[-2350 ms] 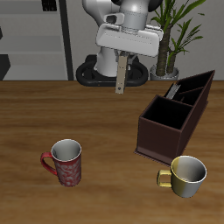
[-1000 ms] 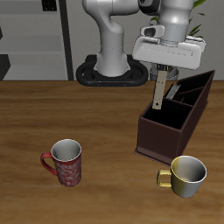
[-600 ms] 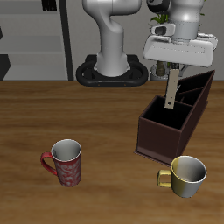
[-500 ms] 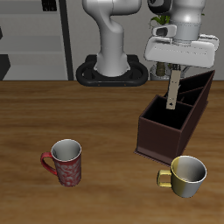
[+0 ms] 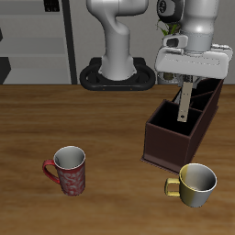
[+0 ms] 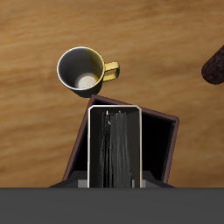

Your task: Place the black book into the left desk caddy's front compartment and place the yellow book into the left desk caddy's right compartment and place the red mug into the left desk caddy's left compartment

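A: The yellow book [image 5: 184,103] hangs upright from the gripper [image 5: 186,85], over the left desk caddy [image 5: 181,127]. In the exterior view it looks like a thin grey-tan slab, and its lower end is above the caddy's big square section, the right compartment [image 5: 173,121].

B: And the jaws?

A: They are clamped on the book's upper end, one finger on each flat side, so the book sticks straight down from between them. The wrist view shows it from above: the book [image 6: 114,147] appears as a dark rectangle with pale edges, and the dark opening of the compartment [image 6: 154,144] is around and under it.

B: What does one camera give that the other does not?

A: Only the exterior view shows the whole red mug [image 5: 68,171], standing well apart from the caddy, nearer the table's front edge. It also shows the caddy's two narrow sections farther back; something dark and pale lies in one of them, but I cannot tell what it is. The wrist view shows the inside of the cream mug [image 6: 82,70], dark with a pale spot at the bottom. In the exterior view this mug [image 5: 195,184] stands just in front of the caddy. The table [image 5: 92,119] is brown wood.
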